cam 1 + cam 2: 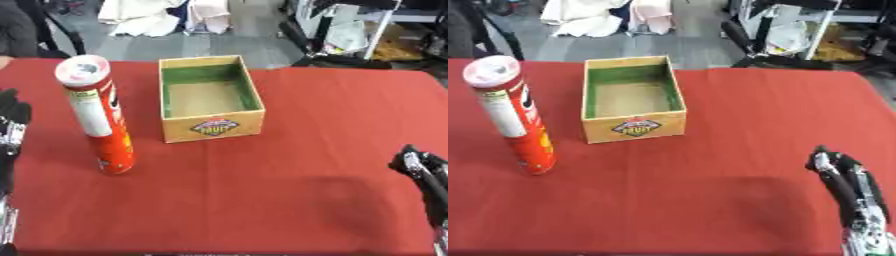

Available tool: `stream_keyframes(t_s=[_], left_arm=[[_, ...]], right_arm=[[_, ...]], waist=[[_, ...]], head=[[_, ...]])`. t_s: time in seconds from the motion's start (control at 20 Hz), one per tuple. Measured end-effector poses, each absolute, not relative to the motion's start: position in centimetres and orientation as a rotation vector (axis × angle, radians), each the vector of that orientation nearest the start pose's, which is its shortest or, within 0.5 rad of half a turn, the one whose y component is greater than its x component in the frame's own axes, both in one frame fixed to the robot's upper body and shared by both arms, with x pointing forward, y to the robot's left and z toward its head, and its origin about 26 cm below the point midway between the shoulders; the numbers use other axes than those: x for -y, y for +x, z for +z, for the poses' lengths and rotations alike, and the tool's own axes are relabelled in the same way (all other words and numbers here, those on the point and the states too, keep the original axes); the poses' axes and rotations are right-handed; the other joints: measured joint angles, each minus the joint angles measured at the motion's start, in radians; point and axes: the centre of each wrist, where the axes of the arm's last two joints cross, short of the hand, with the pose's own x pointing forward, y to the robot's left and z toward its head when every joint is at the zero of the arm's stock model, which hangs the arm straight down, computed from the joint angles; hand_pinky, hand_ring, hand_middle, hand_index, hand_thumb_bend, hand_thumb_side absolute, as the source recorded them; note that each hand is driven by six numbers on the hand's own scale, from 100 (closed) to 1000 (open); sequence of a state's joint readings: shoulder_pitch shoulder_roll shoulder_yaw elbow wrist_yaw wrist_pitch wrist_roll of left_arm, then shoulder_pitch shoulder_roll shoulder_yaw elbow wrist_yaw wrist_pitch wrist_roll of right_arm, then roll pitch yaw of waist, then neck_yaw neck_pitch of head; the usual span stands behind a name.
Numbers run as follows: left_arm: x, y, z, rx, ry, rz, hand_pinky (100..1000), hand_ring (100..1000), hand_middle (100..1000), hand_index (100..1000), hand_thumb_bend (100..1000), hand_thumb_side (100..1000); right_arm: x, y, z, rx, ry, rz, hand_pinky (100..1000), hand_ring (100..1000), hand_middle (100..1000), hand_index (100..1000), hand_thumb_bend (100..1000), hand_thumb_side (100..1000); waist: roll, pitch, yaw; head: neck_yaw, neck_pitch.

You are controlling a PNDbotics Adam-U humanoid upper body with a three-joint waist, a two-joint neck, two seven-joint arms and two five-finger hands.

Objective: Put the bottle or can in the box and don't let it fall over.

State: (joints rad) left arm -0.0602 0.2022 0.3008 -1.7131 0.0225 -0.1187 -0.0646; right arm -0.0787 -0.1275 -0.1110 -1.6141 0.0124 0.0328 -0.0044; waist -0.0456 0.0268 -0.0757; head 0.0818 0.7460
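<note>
While neither hand holds anything, the right hand (846,182) rests at the lower right corner with its fingers (826,165) curled and pointing forward, and the left hand (10,125) shows at the left edge, its fingers too hidden to tell. Nearer the left hand, the tall red can (98,115) stands upright on the red surface (289,190), just beside the empty wooden box (210,97), so that hand seems likelier to lift it in.
</note>
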Motion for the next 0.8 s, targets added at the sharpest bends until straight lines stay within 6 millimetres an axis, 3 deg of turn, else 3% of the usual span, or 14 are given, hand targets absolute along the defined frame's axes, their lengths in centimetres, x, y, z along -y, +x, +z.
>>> stream_keyframes(t_s=[0.4, 0.8], left_arm=[[-35.7, 30.2, 5.6, 1.852, 0.257, -0.16, 1000, 1000, 900, 1000, 720, 642], [-35.9, 32.5, 5.5, 1.807, 0.27, -0.318, 1000, 1000, 905, 1000, 747, 678]], right_arm=[[29.3, 29.5, 2.8, 1.659, -0.181, 0.035, 807, 623, 519, 550, 100, 518], [29.3, 29.5, 2.8, 1.658, -0.179, 0.037, 807, 623, 519, 551, 100, 518]], waist=[[0.0, 0.0, -0.007], [0.0, 0.0, -0.014]], head=[[0.004, 0.0], [0.006, 0.0]])
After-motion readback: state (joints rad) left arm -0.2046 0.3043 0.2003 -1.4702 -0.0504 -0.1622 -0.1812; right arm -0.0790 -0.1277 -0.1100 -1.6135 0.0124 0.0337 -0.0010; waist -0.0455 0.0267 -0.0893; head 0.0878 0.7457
